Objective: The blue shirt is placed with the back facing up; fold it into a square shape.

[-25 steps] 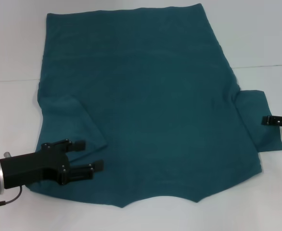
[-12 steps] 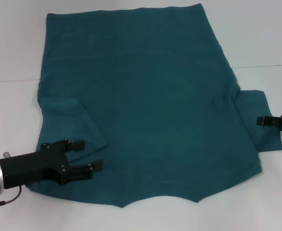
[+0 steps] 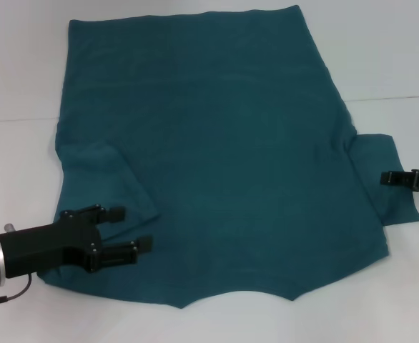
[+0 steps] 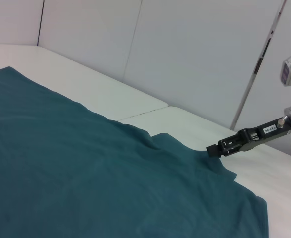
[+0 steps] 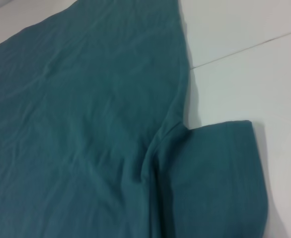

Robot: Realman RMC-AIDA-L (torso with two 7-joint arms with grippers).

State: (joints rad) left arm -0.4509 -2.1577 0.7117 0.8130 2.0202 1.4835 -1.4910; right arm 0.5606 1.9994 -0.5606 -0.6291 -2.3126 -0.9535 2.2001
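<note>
The blue shirt (image 3: 217, 143) is matt, soft cloth on a smooth white table (image 3: 16, 164).

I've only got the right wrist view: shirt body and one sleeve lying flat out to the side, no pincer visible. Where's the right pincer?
Observer: The right pincer is over that right sleeve, reaching in from its outer edge. I can't tell whether it touches.
Operator: And the other sleeve?
Observer: The left sleeve is already folded inward onto the blue shirt.
Operator: Left arm?
Observer: The left pincer is open, over the shirt's near left corner, just beside that folded sleeve.
</note>
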